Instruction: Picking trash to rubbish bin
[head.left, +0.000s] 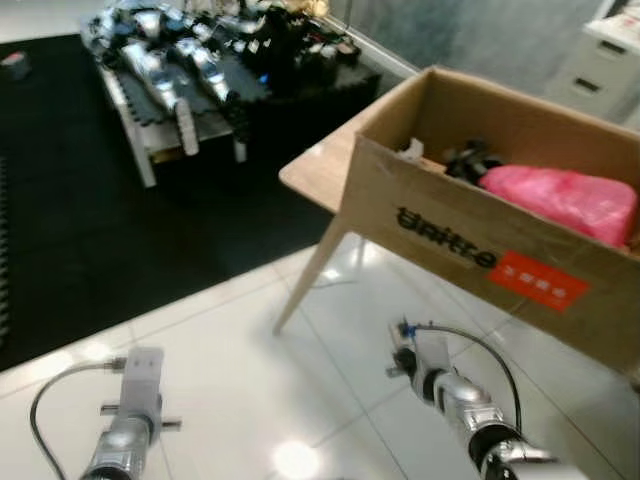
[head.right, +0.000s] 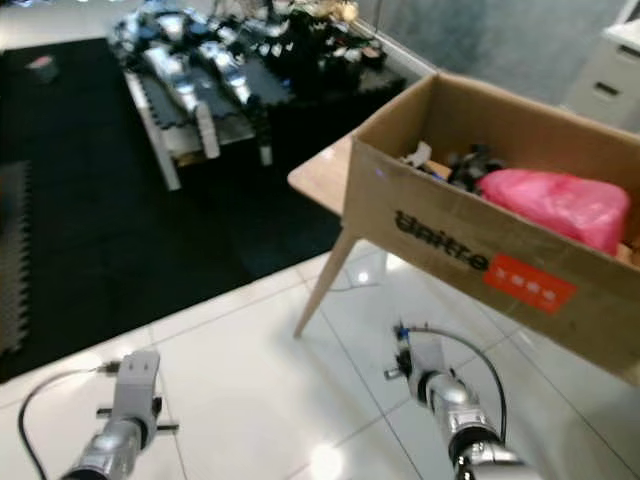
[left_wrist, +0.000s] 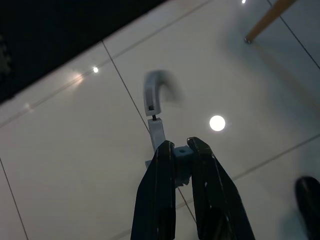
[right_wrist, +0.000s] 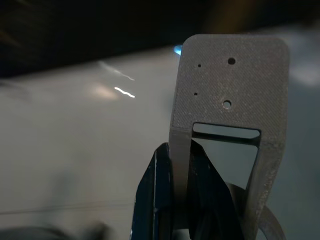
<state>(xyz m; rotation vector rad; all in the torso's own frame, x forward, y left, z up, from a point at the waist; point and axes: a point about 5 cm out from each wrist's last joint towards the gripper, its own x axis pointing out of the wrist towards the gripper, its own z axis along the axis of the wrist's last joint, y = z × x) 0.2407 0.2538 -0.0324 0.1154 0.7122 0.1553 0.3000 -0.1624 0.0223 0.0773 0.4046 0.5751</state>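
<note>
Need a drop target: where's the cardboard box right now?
In the eye views the cardboard box sits ahead and to the robot's right, on the wooden table, with a pink bag inside it.

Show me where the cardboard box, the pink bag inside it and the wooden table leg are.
cardboard box (head.left: 450, 235), left eye view, on its printed front wall.
pink bag (head.left: 565, 197), left eye view, on the middle of its crumpled top.
wooden table leg (head.left: 310, 275), left eye view, midway down the slanted leg.
</note>
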